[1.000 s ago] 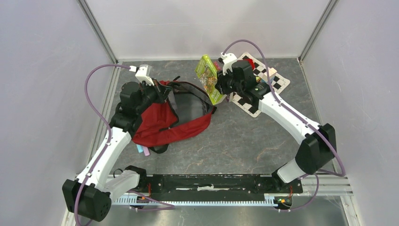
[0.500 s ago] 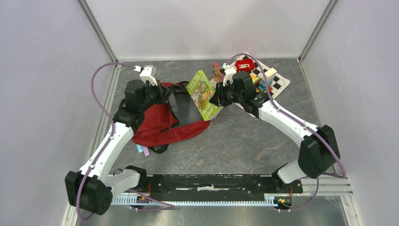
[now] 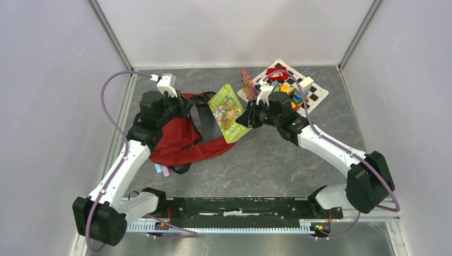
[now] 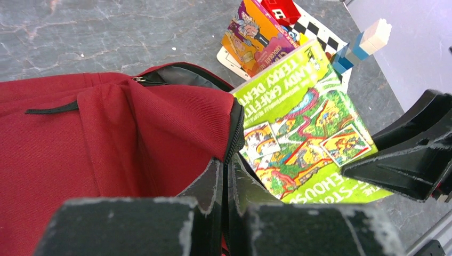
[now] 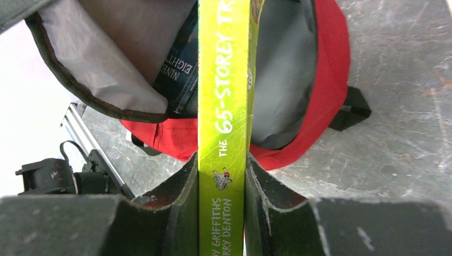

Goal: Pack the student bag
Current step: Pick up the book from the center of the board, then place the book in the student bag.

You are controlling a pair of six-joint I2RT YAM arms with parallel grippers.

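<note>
The student bag (image 3: 178,141), dark red with a grey lining, lies open at the left of the table. My left gripper (image 3: 184,106) is shut on its black zipper edge (image 4: 234,128) and holds the opening up; the wrist view shows the jaws (image 4: 228,162) pinching that rim. My right gripper (image 3: 246,118) is shut on the spine of a lime-green book (image 3: 228,112), tilted with its far end over the bag's mouth. In the right wrist view the book (image 5: 224,80) points into the grey interior (image 5: 288,69), where a dark book (image 5: 178,69) lies.
A checkered mat (image 3: 315,95) at the back right carries toy blocks, a red toy (image 3: 277,73) and an upright orange-purple book (image 3: 246,81). Pink and blue items (image 3: 161,170) stick out under the bag's near edge. Walls close in on three sides.
My right arm has swung the green book down and to the left, from upright near the mat to a slant over the bag's opening. The left gripper still holds the bag's rim.
</note>
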